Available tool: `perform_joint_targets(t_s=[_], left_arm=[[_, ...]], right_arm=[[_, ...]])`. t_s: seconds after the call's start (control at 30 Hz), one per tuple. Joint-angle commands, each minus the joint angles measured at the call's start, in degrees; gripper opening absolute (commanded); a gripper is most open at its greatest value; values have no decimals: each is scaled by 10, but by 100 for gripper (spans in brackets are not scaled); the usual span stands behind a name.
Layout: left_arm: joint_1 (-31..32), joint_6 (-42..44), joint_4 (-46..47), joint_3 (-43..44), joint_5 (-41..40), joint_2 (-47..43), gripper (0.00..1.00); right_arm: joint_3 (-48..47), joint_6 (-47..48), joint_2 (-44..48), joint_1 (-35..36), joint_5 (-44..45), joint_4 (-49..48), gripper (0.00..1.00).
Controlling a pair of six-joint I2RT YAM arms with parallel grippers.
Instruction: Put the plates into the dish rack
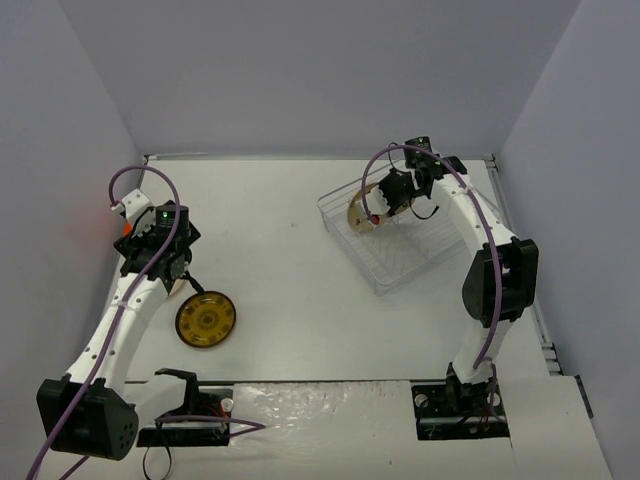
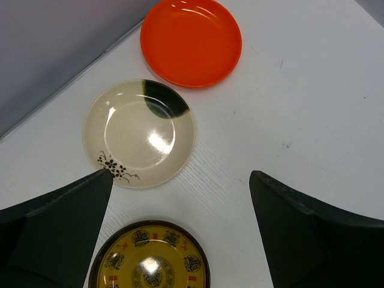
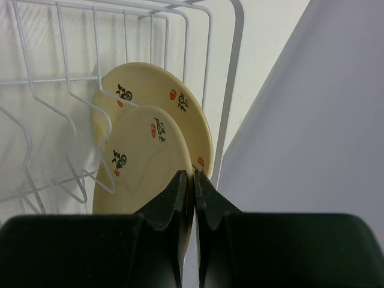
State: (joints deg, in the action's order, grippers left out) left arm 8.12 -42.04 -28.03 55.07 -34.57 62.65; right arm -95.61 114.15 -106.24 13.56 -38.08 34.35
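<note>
My left gripper (image 2: 180,174) is open and empty, hovering over the table above three flat plates. The orange plate (image 2: 191,41) is farthest. A cream plate with a dark patch (image 2: 139,133) lies in the middle. The brown plate with a yellow centre (image 2: 150,258) is nearest and also shows in the top view (image 1: 206,319). My right gripper (image 3: 193,180) is shut on the rim of a cream plate (image 3: 141,168) standing on edge among the dividers at the end of the dish rack (image 1: 420,255). A second cream disc (image 3: 174,90) stands close behind it.
The rack sits skewed at the back right, near the right wall (image 1: 560,150). Its end wires (image 3: 225,72) rise just beside the held plate. The left wall (image 1: 60,200) is close to the left arm. The arm bases stand at the near edge.
</note>
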Motion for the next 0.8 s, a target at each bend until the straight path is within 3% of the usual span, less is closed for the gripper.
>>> perform_joint_targets(t_s=[0.0,0.4,0.77], left_arm=[[-4,-1,10,35,-11,-1,97],[-4,0,9,34,-13,-3,97],[-4,0,7,34,-15,-2,97]], right_arm=[[4,365,23,6,-58,-16,0],[23,376,5,10,-72,-13,2],[28,384,-9,17,-70,-4,20]])
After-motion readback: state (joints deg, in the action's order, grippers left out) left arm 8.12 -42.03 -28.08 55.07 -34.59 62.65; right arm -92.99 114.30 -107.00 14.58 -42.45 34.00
